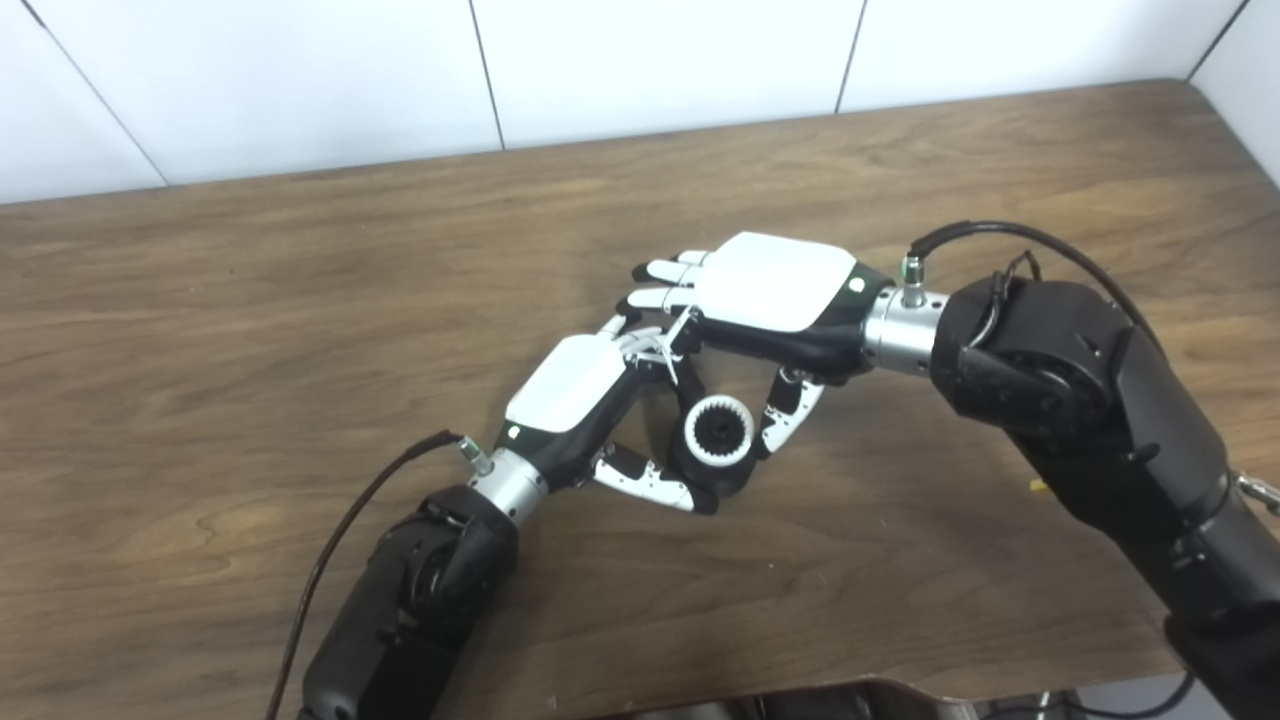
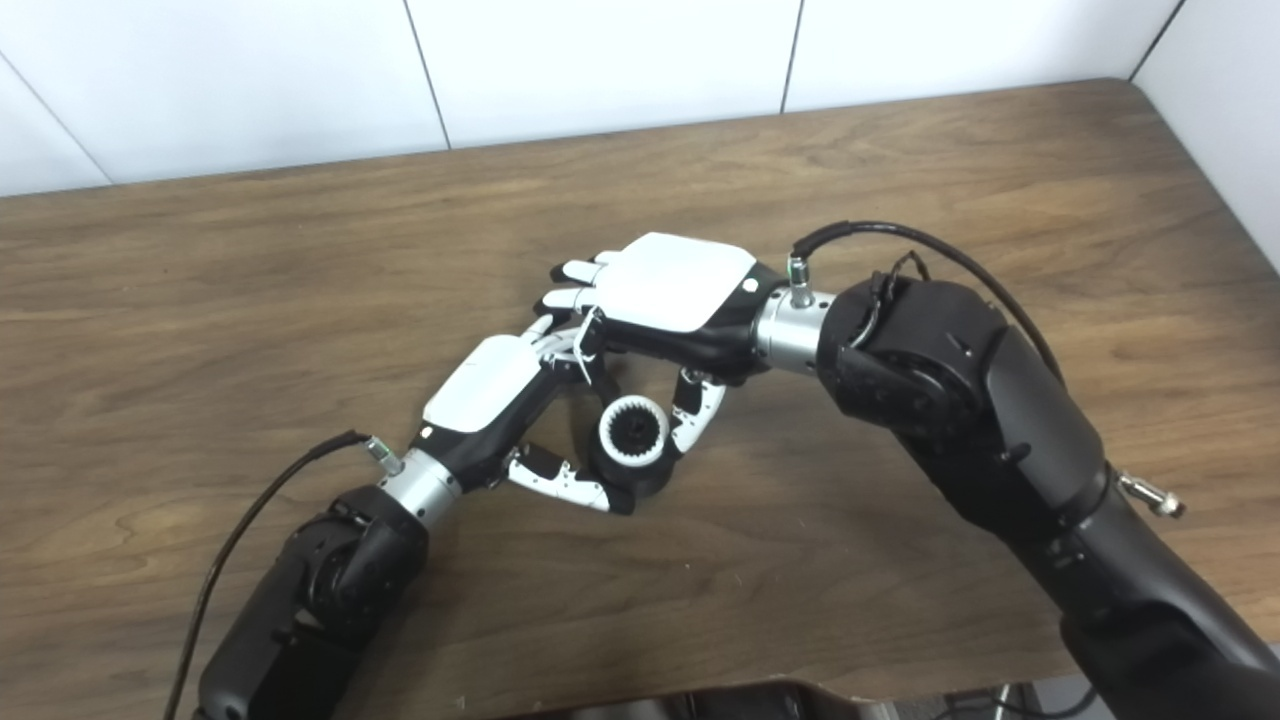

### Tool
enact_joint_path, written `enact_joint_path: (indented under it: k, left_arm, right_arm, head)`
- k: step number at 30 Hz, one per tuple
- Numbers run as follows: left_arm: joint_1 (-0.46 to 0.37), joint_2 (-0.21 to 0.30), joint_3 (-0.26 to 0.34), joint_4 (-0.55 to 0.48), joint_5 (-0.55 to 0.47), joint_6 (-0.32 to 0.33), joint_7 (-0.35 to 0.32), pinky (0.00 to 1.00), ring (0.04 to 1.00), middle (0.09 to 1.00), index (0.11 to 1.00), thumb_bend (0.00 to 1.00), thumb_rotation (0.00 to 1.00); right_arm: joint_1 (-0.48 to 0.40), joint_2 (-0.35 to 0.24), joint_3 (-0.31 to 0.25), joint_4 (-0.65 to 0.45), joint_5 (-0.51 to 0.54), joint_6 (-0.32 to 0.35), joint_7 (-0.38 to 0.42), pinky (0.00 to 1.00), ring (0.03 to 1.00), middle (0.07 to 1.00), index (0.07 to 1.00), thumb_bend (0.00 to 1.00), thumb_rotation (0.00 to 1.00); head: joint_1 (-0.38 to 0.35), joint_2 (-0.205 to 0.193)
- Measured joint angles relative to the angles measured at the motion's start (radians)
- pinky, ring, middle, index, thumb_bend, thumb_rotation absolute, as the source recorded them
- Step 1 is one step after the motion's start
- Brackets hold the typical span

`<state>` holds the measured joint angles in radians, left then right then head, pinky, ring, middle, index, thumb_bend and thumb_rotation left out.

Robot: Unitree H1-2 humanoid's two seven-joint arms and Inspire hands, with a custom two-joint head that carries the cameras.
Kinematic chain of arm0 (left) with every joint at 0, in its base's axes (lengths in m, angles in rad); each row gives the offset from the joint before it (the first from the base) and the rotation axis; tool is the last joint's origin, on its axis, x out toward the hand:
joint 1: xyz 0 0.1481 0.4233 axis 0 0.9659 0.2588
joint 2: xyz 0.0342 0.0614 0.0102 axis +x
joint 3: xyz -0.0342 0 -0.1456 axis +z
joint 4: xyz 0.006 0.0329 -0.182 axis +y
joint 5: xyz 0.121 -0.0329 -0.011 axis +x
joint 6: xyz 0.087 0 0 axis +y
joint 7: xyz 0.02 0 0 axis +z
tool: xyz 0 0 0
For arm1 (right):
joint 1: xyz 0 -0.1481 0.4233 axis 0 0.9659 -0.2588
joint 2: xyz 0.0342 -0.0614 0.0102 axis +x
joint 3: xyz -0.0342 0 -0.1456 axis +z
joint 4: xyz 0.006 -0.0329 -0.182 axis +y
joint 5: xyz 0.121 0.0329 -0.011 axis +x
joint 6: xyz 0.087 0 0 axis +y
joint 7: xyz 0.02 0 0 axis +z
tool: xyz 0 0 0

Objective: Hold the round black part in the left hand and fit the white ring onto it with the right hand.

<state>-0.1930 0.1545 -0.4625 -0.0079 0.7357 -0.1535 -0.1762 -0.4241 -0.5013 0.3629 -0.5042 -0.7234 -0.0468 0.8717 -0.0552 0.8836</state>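
The left robot hand (image 1: 585, 400) grips the round black part (image 1: 722, 470) steady above the surface (image 1: 300, 300) while the right robot hand (image 1: 770, 290), fingers curled, presses the white ring (image 1: 717, 428) home.

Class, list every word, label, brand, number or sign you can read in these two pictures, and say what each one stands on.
None: no readable text appears anywhere.
The left hand and right hand have plain white covers, each with only a small green light.
The white ring, the round black part and the wooden table carry no markings.
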Motion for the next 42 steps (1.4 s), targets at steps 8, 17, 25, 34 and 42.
enact_joint_path:
  k: [8,17,25,34,42]
  left_arm:
    - [0.002,0.0,0.002,0.0,0.0,0.0,0.0,1.0,0.888,0.849,0.477,0.52,0.05]
    - [0.002,0.0,0.003,0.0,0.0,0.001,0.0,1.0,0.891,0.852,0.477,0.52,0.05]
    - [0.003,0.0,0.003,-0.001,0.0,0.003,-0.001,1.0,0.892,0.852,0.477,0.52,0.05]
    - [0.003,0.0,0.003,-0.002,0.0,0.005,-0.002,1.0,0.895,0.855,0.477,0.52,0.05]
    - [0.003,0.0,0.004,-0.002,0.0,0.004,-0.001,1.0,0.894,0.854,0.477,0.52,0.05]
  right_arm:
    - [0.01,0.002,0.0,0.011,-0.004,-0.002,-0.021,0.92,1.0,0.947,0.481,0.51,0.13]
    - [0.012,0.002,0.003,0.021,-0.005,-0.002,-0.035,0.94,1.0,0.954,0.481,0.51,0.13]
    - [0.012,0.002,0.005,0.021,-0.006,0.0,-0.035,0.95,1.0,0.953,0.481,0.51,0.13]
    - [0.012,0.002,0.005,0.021,-0.007,0.0,-0.035,0.95,1.0,0.956,0.484,0.51,0.14]
    - [0.012,0.002,0.005,0.021,-0.009,-0.001,-0.035,0.94,1.0,0.96,0.489,0.51,0.14]
  head:
    - [-0.003,-0.002]
    - [-0.003,-0.002]
    - [-0.003,-0.005]
    - [-0.005,-0.009]
    - [-0.008,-0.011]
